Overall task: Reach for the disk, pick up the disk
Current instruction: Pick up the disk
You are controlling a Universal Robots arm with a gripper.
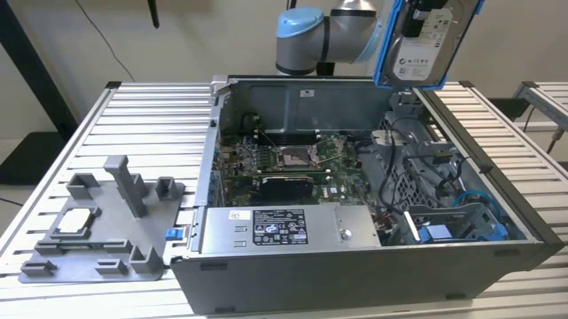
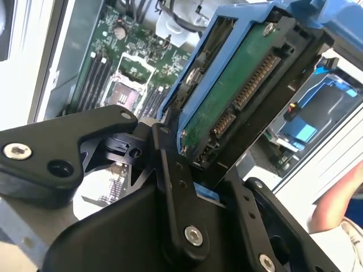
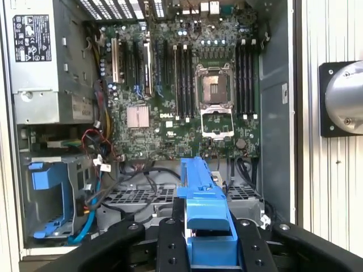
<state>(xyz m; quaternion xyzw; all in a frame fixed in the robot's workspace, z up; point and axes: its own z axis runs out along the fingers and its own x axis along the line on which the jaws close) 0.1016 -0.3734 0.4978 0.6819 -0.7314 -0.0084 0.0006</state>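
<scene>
The disk [image 1: 424,48], a silver-grey drive with a white label and blue side rails, hangs upright above the back right corner of the open computer case [image 1: 355,279]. In the second wrist view my gripper [image 2: 209,190] is shut on the disk [image 2: 238,96], whose green circuit side and connector face the camera. The black fingers [image 2: 173,181] press on its upper end. In the first wrist view the disk [image 3: 203,195] appears edge-on as a blue rail between the fingers [image 3: 169,245] of my gripper [image 3: 207,243], high over the motherboard [image 3: 170,85].
Inside the case are the power supply [image 1: 284,229], loose cables and a bare blue bracket [image 1: 461,229] in the drive bay. A grey fixture [image 1: 102,226] holding a small square chip [image 1: 76,220] sits on the slatted table [image 1: 151,126]. A person's arm [image 2: 334,209] is beside the case.
</scene>
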